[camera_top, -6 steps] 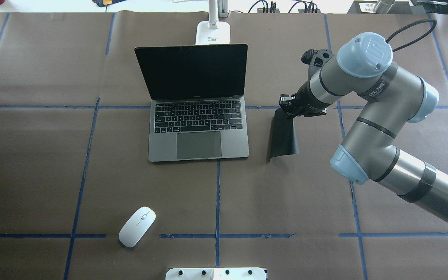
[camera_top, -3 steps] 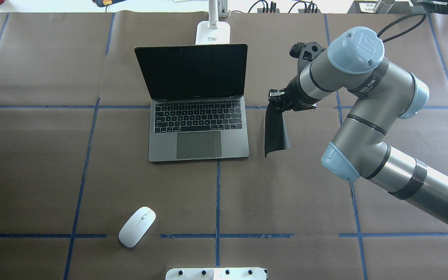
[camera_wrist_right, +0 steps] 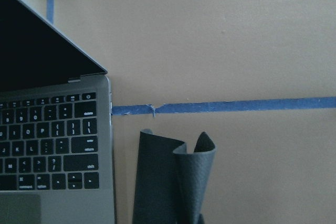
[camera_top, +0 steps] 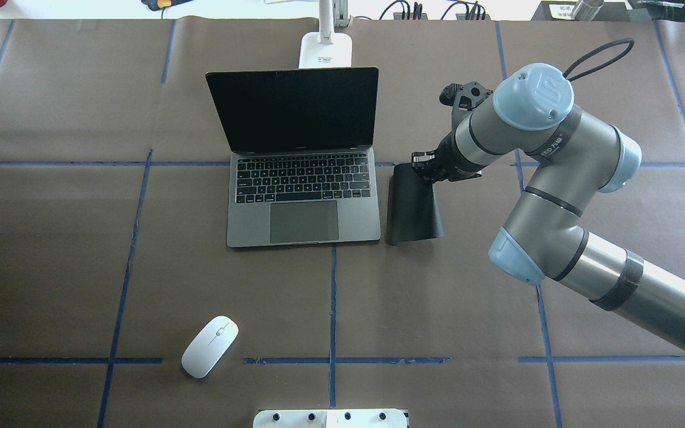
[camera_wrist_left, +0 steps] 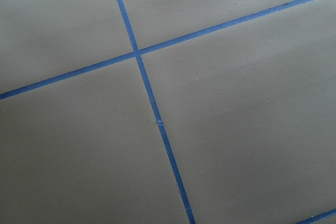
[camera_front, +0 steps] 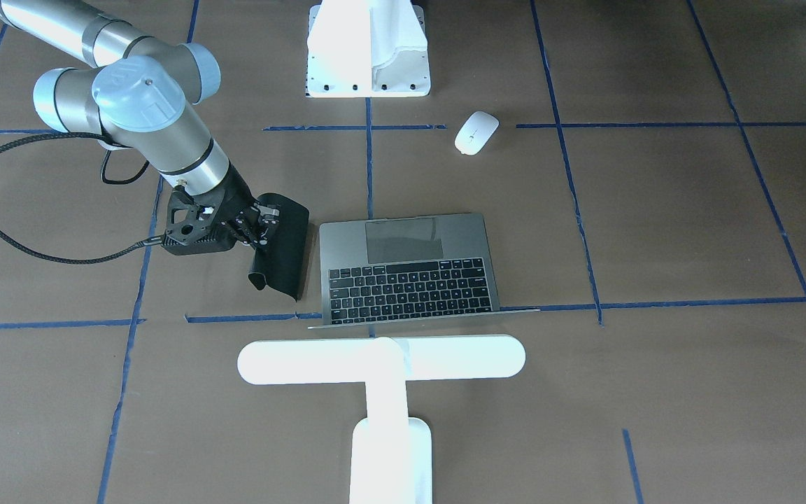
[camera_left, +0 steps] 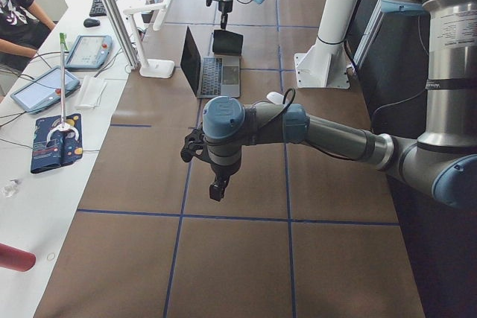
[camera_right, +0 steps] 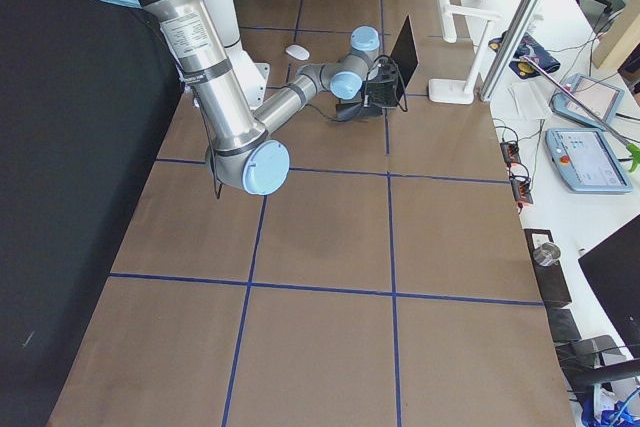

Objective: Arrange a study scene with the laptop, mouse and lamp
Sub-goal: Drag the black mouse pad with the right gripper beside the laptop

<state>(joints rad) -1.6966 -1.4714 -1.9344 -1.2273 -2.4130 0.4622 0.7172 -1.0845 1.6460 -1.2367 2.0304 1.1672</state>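
Note:
The dark grey laptop stands open at the table's middle, also in the front view and the right wrist view. The white mouse lies near the front left. The white T-shaped lamp stands behind the laptop; the overhead view shows its base. My right gripper is shut on the right edge of a black flexible mat, which curls and hangs down right beside the laptop's right side. My left gripper hovers over bare table; I cannot tell its state.
A white boxy mount block sits at the table's near edge. Blue tape lines cross the brown paper. My right arm's black cable loops over the table. A side desk with tablets and a person stands beyond the lamp.
My right gripper has moved left with the black mat, bringing it close to the laptop's right side. Laptop, mouse and lamp have not moved.

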